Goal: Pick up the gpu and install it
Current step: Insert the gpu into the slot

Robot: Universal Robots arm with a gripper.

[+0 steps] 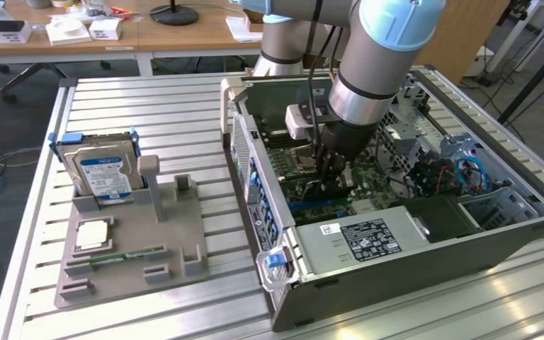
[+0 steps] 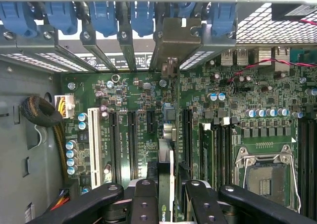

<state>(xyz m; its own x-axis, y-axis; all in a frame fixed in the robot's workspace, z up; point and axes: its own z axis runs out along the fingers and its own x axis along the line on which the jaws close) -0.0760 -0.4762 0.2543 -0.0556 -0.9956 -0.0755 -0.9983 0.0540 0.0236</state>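
- The gripper [image 2: 167,206] has its jaws closed on the gpu [image 2: 167,159], with a finger [image 2: 143,201] pressed to each flat face. This keeps the thin card standing on edge so it cannot tip sideways, a grip that suits pressing it straight down into a slot.
- The gpu is seen edge-on inside the computer case [image 1: 414,276], over the motherboard [image 2: 247,100] and reaching to that board's rear edge. I cannot tell whether its lower edge is already in a slot.
- Its long axis runs from the fingers toward the case's rear wall, parallel to the black expansion slots [image 2: 115,140] and the white slot [image 2: 92,140] beside it.
- The metal end bracket [image 2: 176,38] points at the rear wall and sits at one of the openings there, in the row under the blue retaining clips [image 2: 104,13]. That line-up is probably why the card is held in this direction.
- The memory modules [image 2: 218,147] and the open CPU socket [image 2: 265,177] lie on the card's other side, apart from it.
- The arm reaches down into the open case, which lies on its side on the slotted aluminium table [image 1: 159,106], toward the table's edge on the exterior view's right. The power supply [image 1: 367,237] sits against the case's near wall.
- Toward the table's opposite edge, a grey parts fixture [image 1: 130,248] holds the hard drive [image 1: 102,173] upright and the memory stick [image 1: 121,256] on its long edge.
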